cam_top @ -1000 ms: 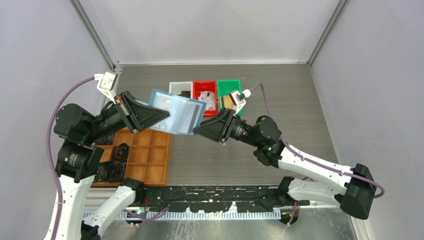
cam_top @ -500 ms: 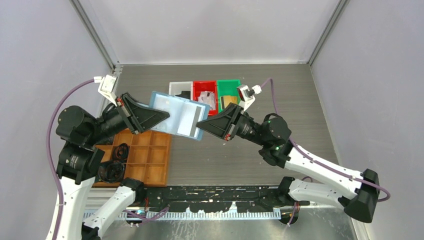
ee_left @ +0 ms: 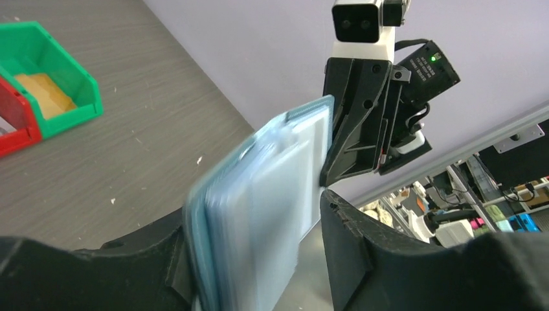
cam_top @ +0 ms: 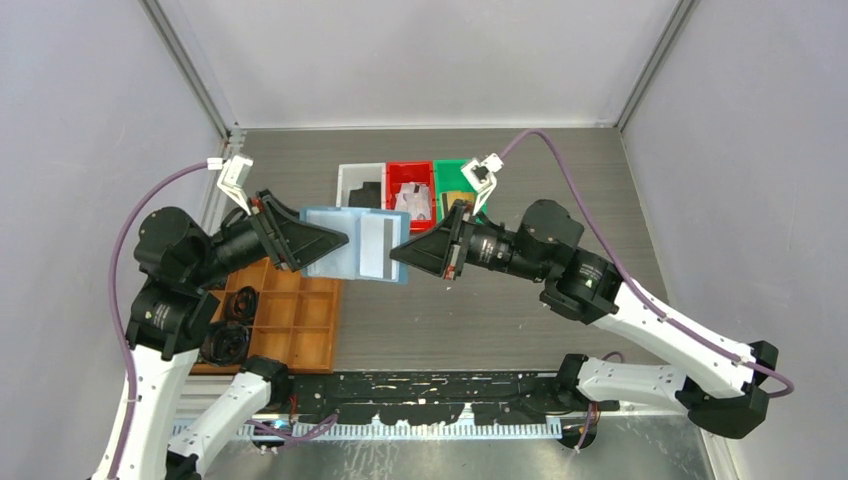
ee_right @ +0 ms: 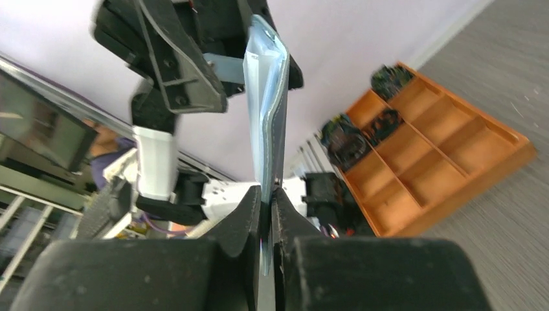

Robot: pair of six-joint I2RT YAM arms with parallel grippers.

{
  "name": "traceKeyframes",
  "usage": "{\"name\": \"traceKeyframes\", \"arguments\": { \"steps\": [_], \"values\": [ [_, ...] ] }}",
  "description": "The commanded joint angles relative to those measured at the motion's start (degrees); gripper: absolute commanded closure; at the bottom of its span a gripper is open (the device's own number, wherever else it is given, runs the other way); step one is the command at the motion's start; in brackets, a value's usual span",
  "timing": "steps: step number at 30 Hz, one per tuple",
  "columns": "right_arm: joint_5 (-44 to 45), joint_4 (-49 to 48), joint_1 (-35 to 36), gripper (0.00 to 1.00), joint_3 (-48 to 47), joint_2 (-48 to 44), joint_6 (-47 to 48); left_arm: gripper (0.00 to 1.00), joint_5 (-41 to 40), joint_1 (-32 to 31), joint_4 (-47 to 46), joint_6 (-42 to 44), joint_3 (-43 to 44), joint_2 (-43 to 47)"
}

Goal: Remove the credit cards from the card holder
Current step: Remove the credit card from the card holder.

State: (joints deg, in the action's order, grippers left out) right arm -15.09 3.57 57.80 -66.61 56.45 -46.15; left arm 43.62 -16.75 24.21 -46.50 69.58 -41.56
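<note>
Changes since a second ago: card holder [cam_top: 355, 225] hung slanted with its 9 o'clock end high, and now sits nearly level in the air above the table [cam_top: 450, 320]. Left claw [cam_top: 338, 241], then clamped on it, now has its fingers spread apart with the card holder's 9 o'clock end between them. Right claw [cam_top: 398, 251] has closed and is pinched on the 3 o'clock edge.

Count: one card holder and two claws. Three bins stand at its 12 o'clock: white bin [cam_top: 345, 185], red bin [cam_top: 391, 195] and green bin [cam_top: 456, 165]. One gold-tan card [ee_left: 44, 95] lies in the green bin. One orange tray [cam_top: 310, 345] sits at 7 o'clock.
</note>
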Motion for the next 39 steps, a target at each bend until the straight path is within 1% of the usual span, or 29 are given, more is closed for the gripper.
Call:
{"name": "traceKeyframes", "arguments": {
  "steps": [1, 3, 6, 11, 15, 18, 20, 23, 27, 29, 31, 35, 39],
  "values": [
    [3.94, 10.46, 2.30, 0.99, -6.00, 2.48, 5.36, 0.43, 3.83, 0.14, -4.25, -0.61, -0.32, -0.46],
    [6.37, 12.54, 3.54, 0.99, -7.99, 4.19, 6.23, 0.47, 3.66, 0.14, -4.20, 0.48, -0.53, -0.45],
    [9.59, 13.67, 5.53, 0.99, -10.22, 6.08, 6.94, 0.56, 1.78, 0.14, -2.37, 4.15, -0.89, -0.21],
    [11.77, 11.63, 6.92, 0.99, -11.16, 8.01, 5.74, 0.69, -1.23, 0.14, 1.89, 11.36, -1.91, 0.50],
    [12.60, 11.39, 7.50, 0.99, -12.11, 8.70, 5.46, 0.72, -3.36, 0.14, 5.18, 16.89, -2.55, 1.45],
    [12.46, 11.28, 7.72, 0.99, -11.95, 8.50, 5.31, 0.79, -6.84, 0.14, 7.07, 18.90, -2.74, 2.04],
    [11.66, 9.77, 7.76, 0.98, -11.08, 7.67, 5.00, 0.85, -7.65, 0.14, 7.59, 18.74, -2.57, 2.24],
    [10.55, 7.15, 7.68, 0.98, -9.10, 5.83, 4.52, 0.93, -5.95, 0.13, 6.35, 15.79, -2.60, 2.61],
    [9.67, 5.54, 7.77, 0.98, -7.54, 4.77, 3.86, 1.00, -2.44, 0.14, 3.15, 10.41, -2.93, 2.63],
    [8.75, 4.74, 7.71, 0.96, -6.81, 4.52, 3.50, 1.00, -0.92, 0.14, 1.50, 7.52, -3.12, 2.49],
    [7.97, 4.29, 7.78, 0.93, -6.15, 4.28, 3.16, 1.00, 0.03, 0.13, 0.45, 5.76, -3.01, 2.17],
    [7.08, 2.04, 7.76, 0.85, -4.19, 2.75, 2.61, 1.00, -0.07, 0.12, 0.27, 4.97, -2.57, 1.86],
    [7.97, 1.07, 7.77, 0.85, -2.72, 1.07, 2.51, 1.00, -0.81, 0.13, 0.58, 4.81, -2.22, 1.66]
  ]
}}
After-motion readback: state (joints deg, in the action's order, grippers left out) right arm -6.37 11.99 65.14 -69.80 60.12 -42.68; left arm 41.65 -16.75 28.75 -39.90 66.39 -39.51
